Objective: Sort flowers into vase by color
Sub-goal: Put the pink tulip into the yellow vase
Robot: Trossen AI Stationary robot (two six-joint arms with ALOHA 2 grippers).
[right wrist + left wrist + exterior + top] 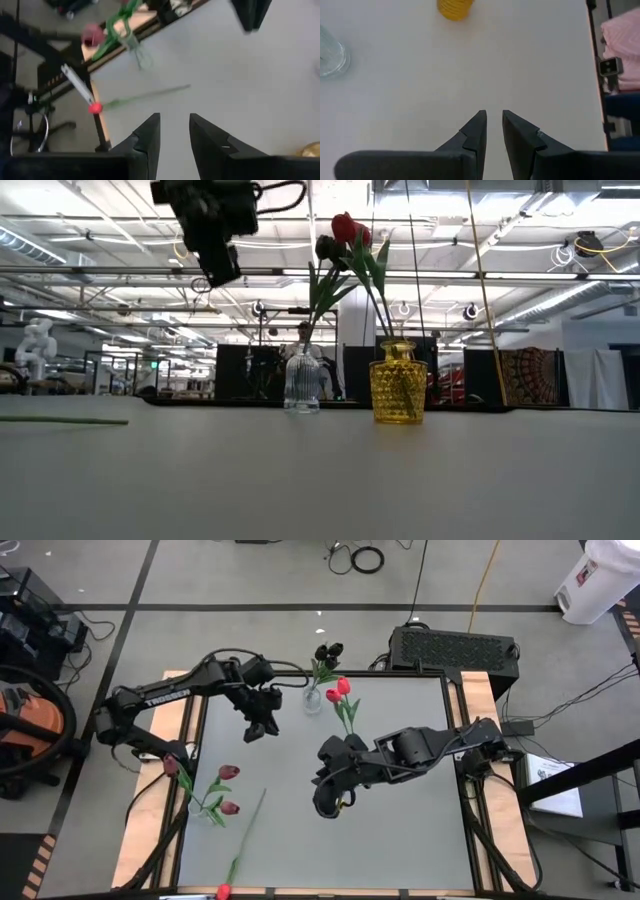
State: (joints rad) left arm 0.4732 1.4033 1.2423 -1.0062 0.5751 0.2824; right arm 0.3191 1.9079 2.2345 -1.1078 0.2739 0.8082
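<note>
Ahead of right jaws (174, 131) | loose tulip (140, 96) on table | apart

The left gripper (262, 728) hangs raised over the table's far side — fingers slightly parted, holding nothing. The right gripper (327, 804) reaches mid-table, likewise parted and unloaded.

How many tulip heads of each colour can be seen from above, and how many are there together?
Red tulips: 3
Maroon tulips: 3
Black tulips: 3
Total: 9
</note>
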